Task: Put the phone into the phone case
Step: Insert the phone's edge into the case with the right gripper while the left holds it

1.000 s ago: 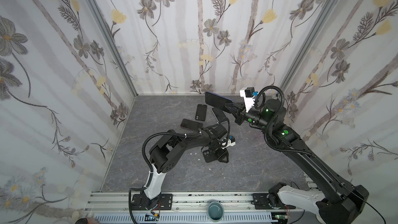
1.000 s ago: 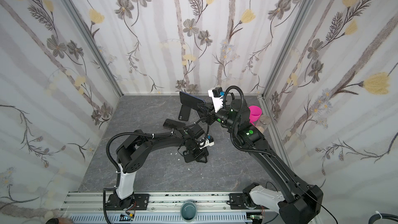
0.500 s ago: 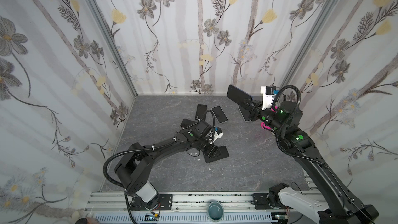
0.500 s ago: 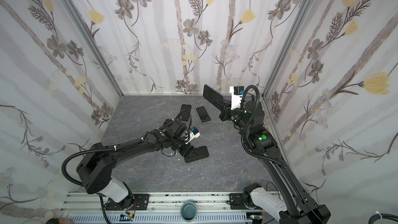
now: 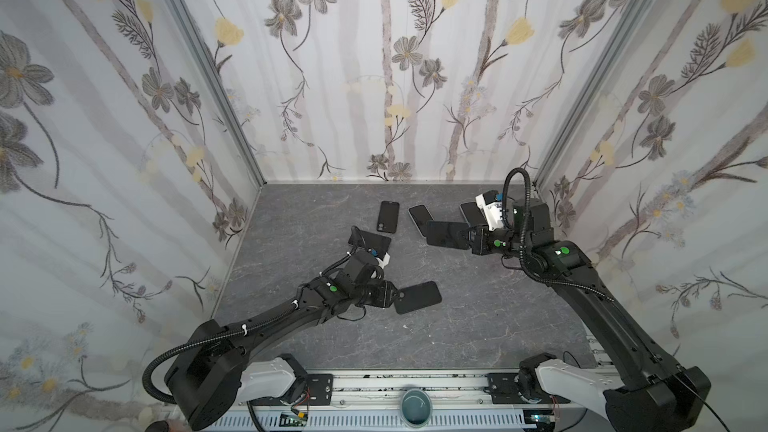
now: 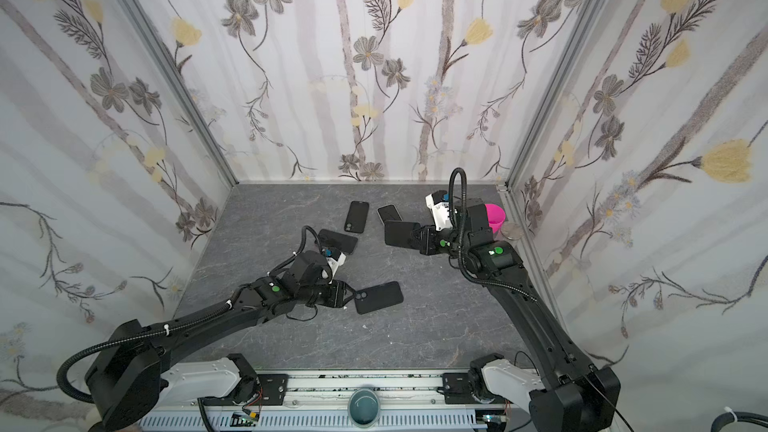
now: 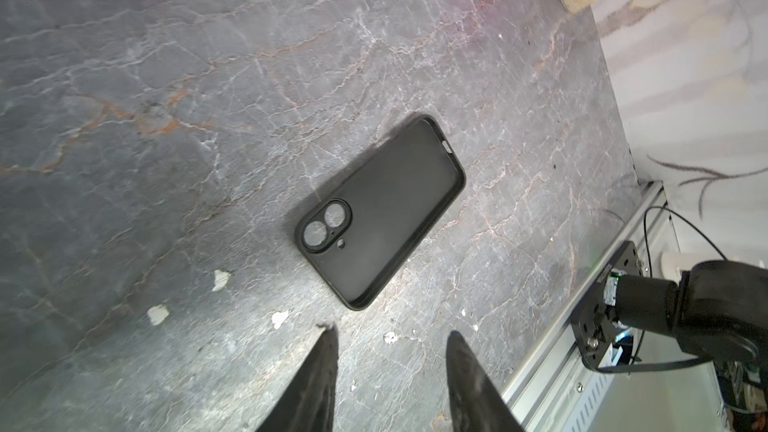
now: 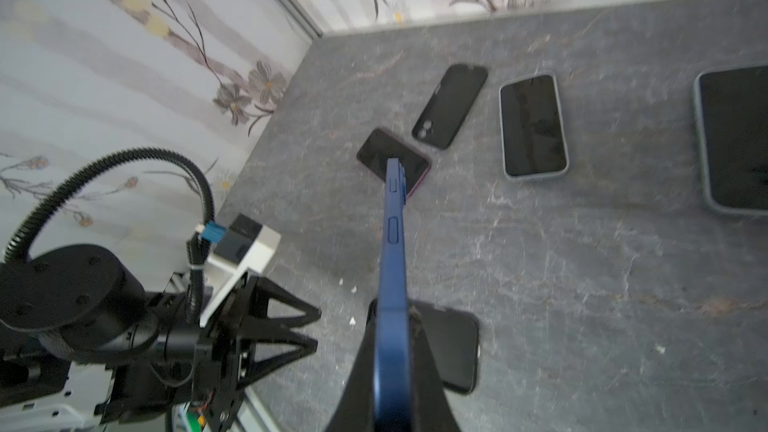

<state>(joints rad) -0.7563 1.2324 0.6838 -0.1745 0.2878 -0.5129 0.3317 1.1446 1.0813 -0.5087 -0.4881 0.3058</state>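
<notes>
Over the grey marbled table [image 5: 478, 326], left of centre, the left gripper [image 7: 390, 332] stood spread and empty, just beside the flat-lying black rubbery phone case [image 7: 382, 214]. Farther right, the right gripper [image 8: 392, 320] pinched the dark-blue slab phone [image 8: 392, 234] edgewise, clear of the table.

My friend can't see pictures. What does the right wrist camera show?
The right end effector grips a blue phone edge-on above a grey table. A black case lies on the table under it, with the left end effector alongside.

Probably a lab test booth: flowered walls [image 5: 374, 76], aluminium mounting rail [image 5: 374, 384].
</notes>
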